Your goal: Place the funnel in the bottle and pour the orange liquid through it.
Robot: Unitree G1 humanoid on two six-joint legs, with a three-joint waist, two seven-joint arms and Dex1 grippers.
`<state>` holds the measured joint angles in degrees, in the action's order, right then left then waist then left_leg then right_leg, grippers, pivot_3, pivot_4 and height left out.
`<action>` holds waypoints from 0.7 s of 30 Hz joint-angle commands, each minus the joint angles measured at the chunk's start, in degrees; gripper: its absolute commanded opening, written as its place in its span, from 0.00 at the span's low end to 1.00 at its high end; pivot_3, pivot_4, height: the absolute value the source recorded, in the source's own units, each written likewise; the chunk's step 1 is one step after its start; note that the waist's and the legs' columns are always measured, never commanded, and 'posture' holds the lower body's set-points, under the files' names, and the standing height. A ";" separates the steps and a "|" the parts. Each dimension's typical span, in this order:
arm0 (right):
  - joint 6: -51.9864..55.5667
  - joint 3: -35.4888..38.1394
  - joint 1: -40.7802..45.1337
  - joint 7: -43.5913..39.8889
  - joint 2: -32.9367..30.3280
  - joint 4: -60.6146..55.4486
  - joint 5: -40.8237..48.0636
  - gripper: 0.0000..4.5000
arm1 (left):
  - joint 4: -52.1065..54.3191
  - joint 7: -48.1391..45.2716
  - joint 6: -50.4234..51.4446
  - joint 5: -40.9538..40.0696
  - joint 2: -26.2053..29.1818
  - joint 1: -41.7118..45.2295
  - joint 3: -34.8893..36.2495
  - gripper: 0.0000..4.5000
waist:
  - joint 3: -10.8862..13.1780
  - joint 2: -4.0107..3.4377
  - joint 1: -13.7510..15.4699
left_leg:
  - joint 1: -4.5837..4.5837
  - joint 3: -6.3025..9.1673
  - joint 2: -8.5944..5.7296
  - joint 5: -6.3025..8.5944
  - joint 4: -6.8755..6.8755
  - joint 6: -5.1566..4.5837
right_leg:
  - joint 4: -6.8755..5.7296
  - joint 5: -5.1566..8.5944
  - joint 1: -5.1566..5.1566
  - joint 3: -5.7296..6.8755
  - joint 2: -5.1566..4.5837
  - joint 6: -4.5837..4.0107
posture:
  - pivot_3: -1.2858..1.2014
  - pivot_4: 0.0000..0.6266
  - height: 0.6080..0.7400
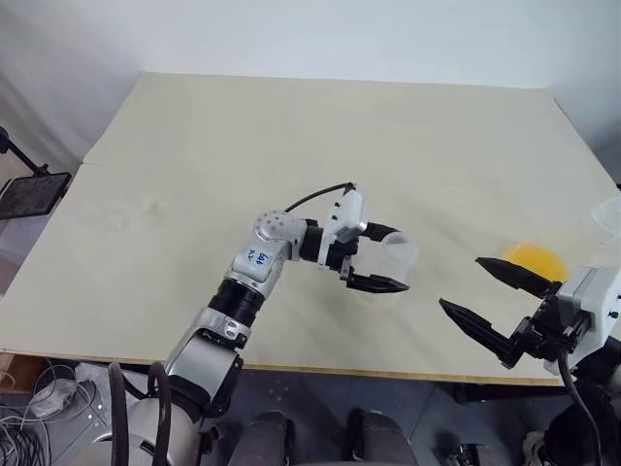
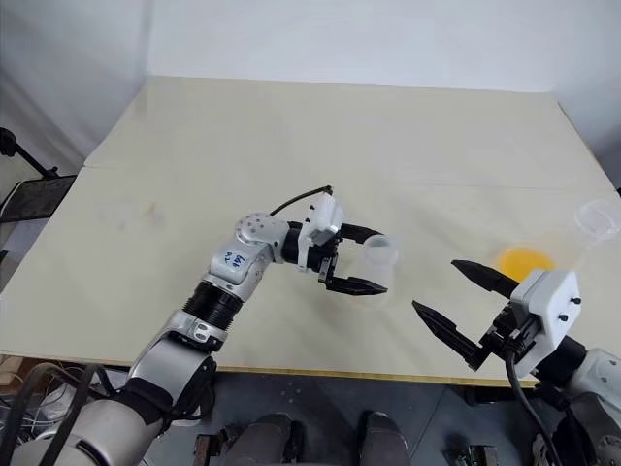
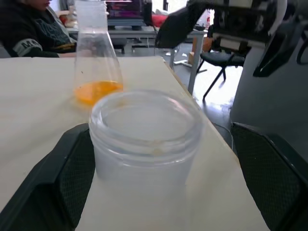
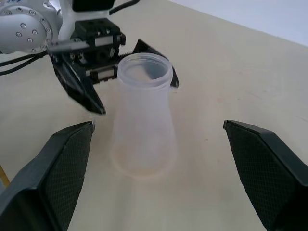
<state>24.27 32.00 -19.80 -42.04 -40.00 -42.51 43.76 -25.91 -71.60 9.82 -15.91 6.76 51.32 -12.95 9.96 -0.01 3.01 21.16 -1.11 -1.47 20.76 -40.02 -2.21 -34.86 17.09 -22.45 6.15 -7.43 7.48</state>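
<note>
One bottle (image 4: 143, 120), one flask of orange liquid (image 3: 96, 91), possibly a funnel.

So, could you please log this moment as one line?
left end effector: open around bottle | right end effector: open | orange liquid: unpoured

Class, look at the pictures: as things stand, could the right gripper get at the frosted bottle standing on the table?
Probably yes: the right gripper is open facing the bottle, bare table between them. The open left gripper straddles its neck.
</note>
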 commanded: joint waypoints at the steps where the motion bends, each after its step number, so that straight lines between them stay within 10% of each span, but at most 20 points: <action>1: -0.23 1.42 0.46 0.04 -0.93 -0.67 0.52 1.00 | 5.29 -1.29 3.09 -3.61 0.71 -0.60 1.74 0.99 | 0.00 0.00 -0.01 | 0.00 0.00 0.00 0.00 0.00 0.00 | 0.00 0.00 0.00 0.00 0.00 0.00 | 0.52 0.24 1.00; 21: -0.42 0.94 2.96 -2.56 -2.83 2.66 0.58 1.00 | 10.03 3.64 11.44 -7.78 11.70 0.70 11.47 0.99 | 0.00 0.00 -0.13 | 0.01 0.16 -0.05 0.00 -0.06 0.00 | -0.09 -0.02 0.03 0.00 0.00 0.04 | 0.52 0.24 1.00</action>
<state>24.69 31.93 -17.28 -44.20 -42.02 -39.59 43.99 -17.96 -68.55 21.12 -22.52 18.01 51.09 -2.67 9.96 -0.01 2.88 21.14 -0.96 -1.51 20.76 -40.07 -2.21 -34.97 17.07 -22.42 6.15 -7.43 7.52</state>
